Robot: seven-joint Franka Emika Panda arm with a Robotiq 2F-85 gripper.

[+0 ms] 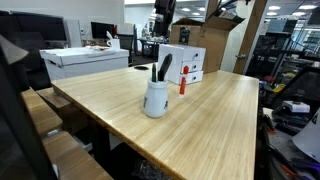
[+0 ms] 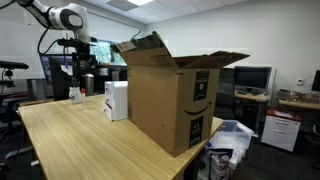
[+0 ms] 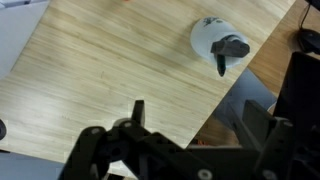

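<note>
Hanging above the wooden desk point(image 3: 100, 60), the hand point(image 3: 195, 122) is empty, its fingers point(image 3: 138, 112) spread wide apart. The white cup point(image 3: 212, 40) stands upright below it and off to one side, near the desk's edge, with a black marker point(image 3: 232, 48) sticking out. In an exterior view an orange marker point(image 1: 182, 84) stands upright just beside the cup, with a white box point(image 1: 184, 62) and a big cardboard box point(image 1: 215, 42) behind them.

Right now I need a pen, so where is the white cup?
In an exterior view the white cup stands on the wooden table, just picture-left of the upright red marker, in front of the white boxes.
</note>
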